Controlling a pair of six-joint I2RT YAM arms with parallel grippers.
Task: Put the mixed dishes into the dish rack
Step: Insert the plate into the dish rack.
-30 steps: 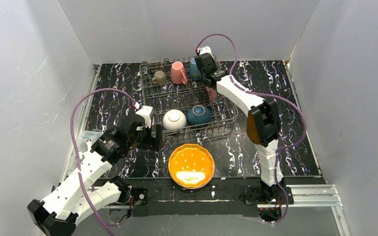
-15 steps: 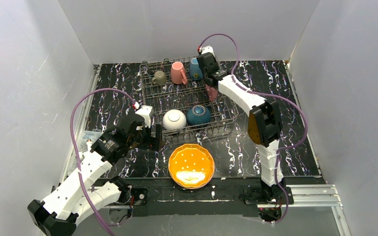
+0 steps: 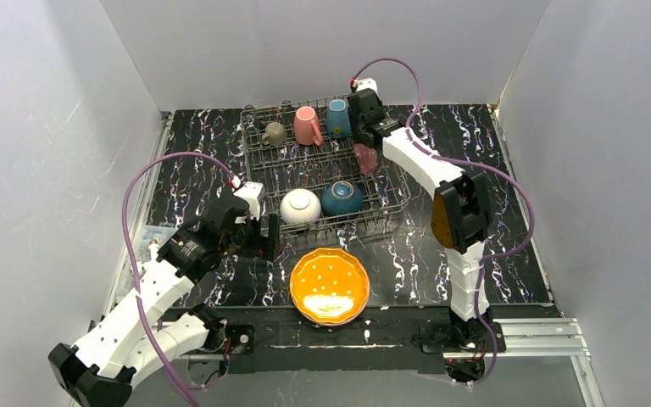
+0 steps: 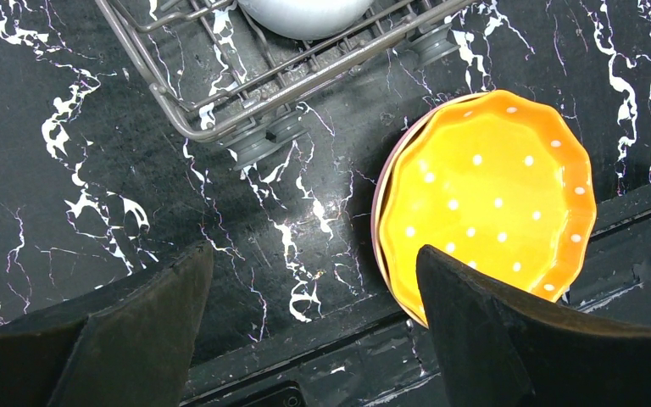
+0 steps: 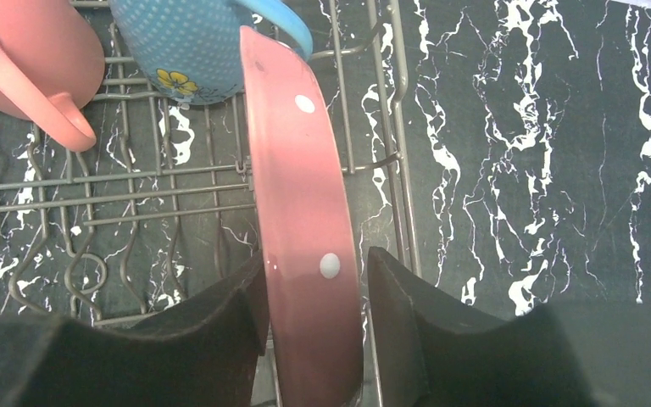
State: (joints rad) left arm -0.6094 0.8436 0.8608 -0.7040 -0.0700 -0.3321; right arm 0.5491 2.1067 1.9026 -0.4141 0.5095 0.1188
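The pink plate (image 5: 301, 186) stands on edge at the far right of the rack (image 5: 397, 127), beside the teal mug (image 5: 191, 42). Its rim runs straight out from the right hand (image 5: 314, 271), whose 2 fingers sit close along both faces; I cannot tell whether they clamp it. The orange plate (image 4: 492, 195) lies flat on the desk (image 4: 93, 195) at the near edge, just right of the wide, empty left hand (image 4: 314, 314), so I judge the left arm the nearer for it.
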